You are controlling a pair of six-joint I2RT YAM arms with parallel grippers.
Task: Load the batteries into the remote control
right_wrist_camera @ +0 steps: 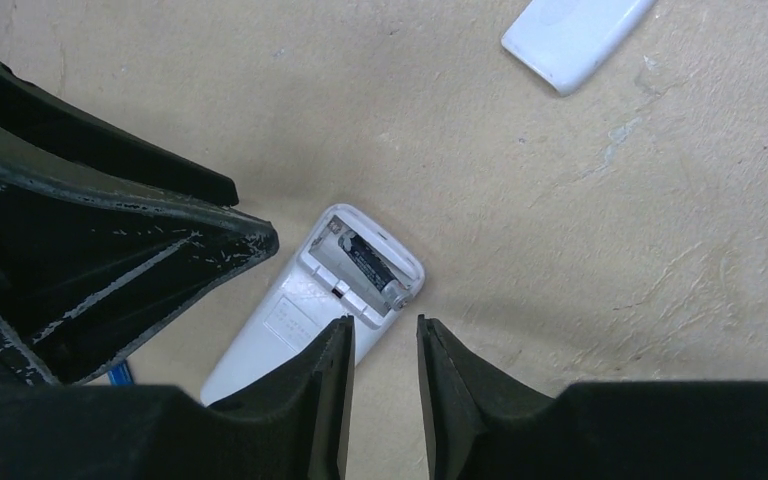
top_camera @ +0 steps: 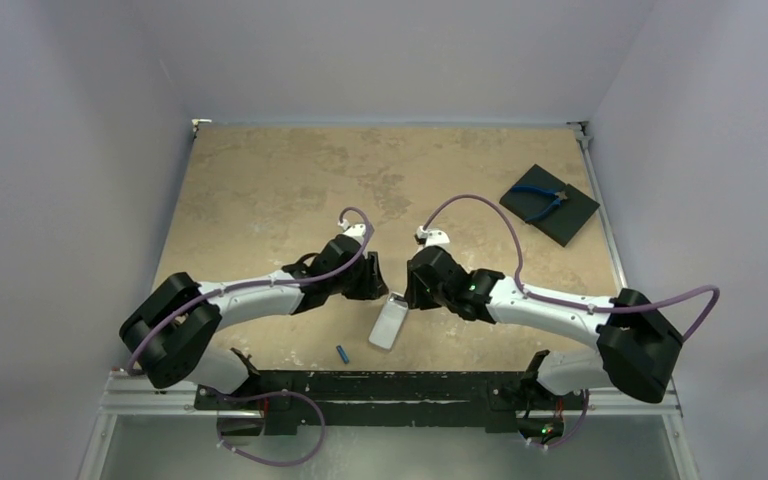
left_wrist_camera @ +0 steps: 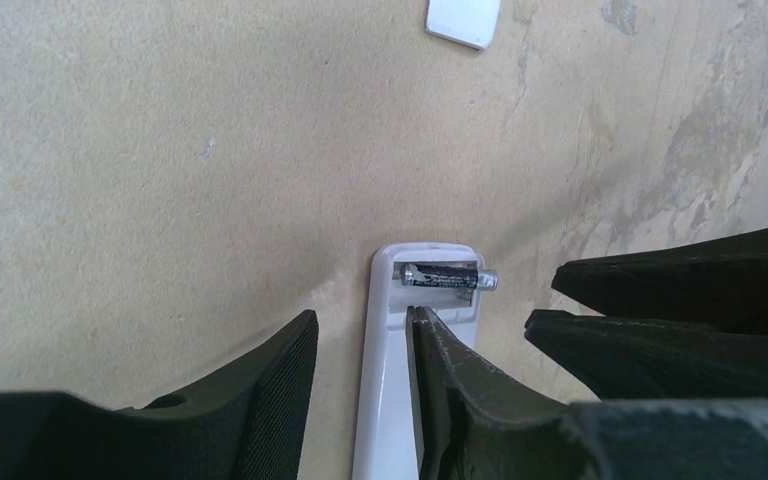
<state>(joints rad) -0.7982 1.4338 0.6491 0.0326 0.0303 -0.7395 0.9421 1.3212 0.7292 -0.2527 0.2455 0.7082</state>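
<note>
**Q:** What does the overhead view show?

**A:** My two arms reach in from the near edge and meet mid-table. My left claw (top_camera: 378, 283) and right claw (top_camera: 412, 288) face each other above the far end of the remote control (top_camera: 388, 325), which lies flat on the tan table (top_camera: 260, 190). The blue battery (top_camera: 341, 352) lies on the table just left of its near end. Well apart, at the far right, blue-handled pliers (top_camera: 540, 200) lie on a black pad (top_camera: 572, 222).

**Q:** And the left wrist camera?

**A:** My left claw (left_wrist_camera: 362, 313) is partly open and clamps nothing. One finger (left_wrist_camera: 460, 385) overlaps the remote control (left_wrist_camera: 388, 400), though I cannot tell whether it touches. The other finger (left_wrist_camera: 260, 400) stands clear of its edge. The battery bay is uncovered, and the dark battery (left_wrist_camera: 445, 277) lies across it. A white plastic piece (left_wrist_camera: 463, 20) lies farther off.

**Q:** And the right wrist camera?

**A:** My right claw (right_wrist_camera: 384, 322) is empty, with its fingers a narrow gap apart. It sits just beside the open end of the remote control (right_wrist_camera: 290, 320). The dark battery (right_wrist_camera: 375, 265) lies in the bay. The white plastic piece (right_wrist_camera: 575, 35) lies well beyond.
</note>
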